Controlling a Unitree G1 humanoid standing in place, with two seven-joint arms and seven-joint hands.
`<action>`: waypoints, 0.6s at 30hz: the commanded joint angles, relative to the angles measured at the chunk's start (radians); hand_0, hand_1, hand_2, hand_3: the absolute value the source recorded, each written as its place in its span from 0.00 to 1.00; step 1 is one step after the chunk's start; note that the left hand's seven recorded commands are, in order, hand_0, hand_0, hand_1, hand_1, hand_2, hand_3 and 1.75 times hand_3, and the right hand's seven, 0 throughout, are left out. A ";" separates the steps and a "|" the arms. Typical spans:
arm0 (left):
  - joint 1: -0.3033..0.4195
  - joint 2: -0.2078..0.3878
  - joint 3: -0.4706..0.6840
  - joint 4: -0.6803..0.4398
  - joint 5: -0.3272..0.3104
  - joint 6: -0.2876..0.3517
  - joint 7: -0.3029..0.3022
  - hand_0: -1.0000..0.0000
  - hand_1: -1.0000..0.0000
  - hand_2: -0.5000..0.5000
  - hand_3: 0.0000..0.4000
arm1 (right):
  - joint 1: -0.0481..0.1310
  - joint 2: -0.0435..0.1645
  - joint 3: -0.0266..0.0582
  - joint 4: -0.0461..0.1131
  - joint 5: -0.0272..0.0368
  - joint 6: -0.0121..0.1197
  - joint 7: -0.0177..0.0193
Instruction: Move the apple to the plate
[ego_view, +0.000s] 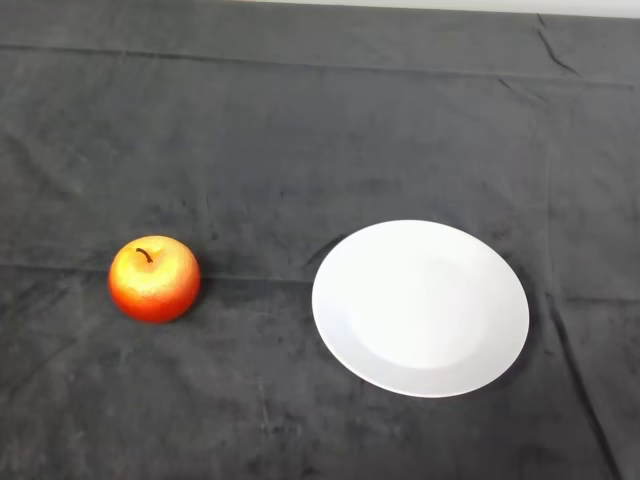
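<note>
A red and yellow apple (154, 279) with a short dark stem stands upright on the dark cloth at the left of the head view. A round white plate (420, 307) lies flat to its right, a little past the middle, with nothing on it. A strip of bare cloth separates the apple from the plate's left rim.
The dark cloth (300, 130) covers the whole table and shows creases at the right side and along the back. A pale strip of the table's far edge (560, 8) runs along the top right.
</note>
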 joint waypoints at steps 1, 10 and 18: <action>-0.004 -0.014 0.018 -0.042 0.028 0.015 -0.012 1.00 1.00 0.50 0.00 | 0.002 -0.024 -0.0092 0.003 0.0072 -0.006 0.0021; -0.005 -0.016 0.030 -0.045 0.043 0.016 -0.012 1.00 1.00 0.50 0.00 | 0.002 -0.024 -0.0092 0.003 0.0073 -0.006 0.0019; -0.006 -0.019 0.039 -0.046 0.055 0.017 -0.012 1.00 1.00 0.50 0.00 | 0.002 -0.024 -0.0091 0.003 0.0073 -0.006 0.0018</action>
